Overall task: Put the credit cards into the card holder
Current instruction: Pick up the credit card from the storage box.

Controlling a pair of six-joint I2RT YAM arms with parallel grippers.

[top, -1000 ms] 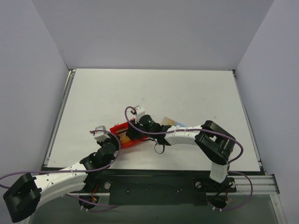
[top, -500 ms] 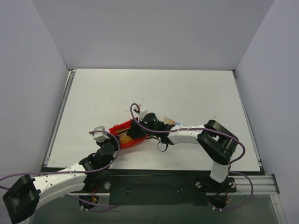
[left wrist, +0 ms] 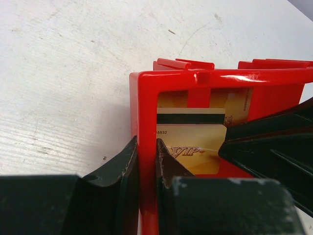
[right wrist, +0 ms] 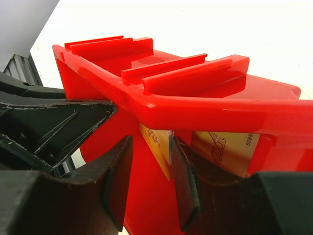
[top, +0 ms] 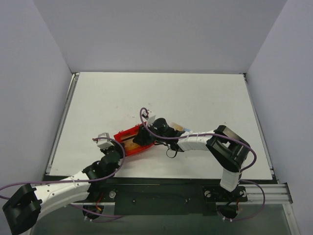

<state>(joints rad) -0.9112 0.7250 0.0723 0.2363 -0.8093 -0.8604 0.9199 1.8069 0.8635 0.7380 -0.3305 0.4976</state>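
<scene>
Desk: Where do the credit cards sit?

Operator: In the red bin; the card holder lies near it, by my right arm. My left gripper clamps the bin's wall. My right gripper straddles one tilted card; gripped or not, I cannot tell.

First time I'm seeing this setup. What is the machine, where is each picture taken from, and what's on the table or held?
Two robot arms are bolted at the table's near edge. The overhead picture shows both; the other two come from wrist cameras. The left gripper pinches a wall of the red bin, which holds orange-yellow credit cards. The right gripper reaches into the bin, fingers either side of one card, not closed. The beige card holder lies beside the right arm, partly hidden.
</scene>
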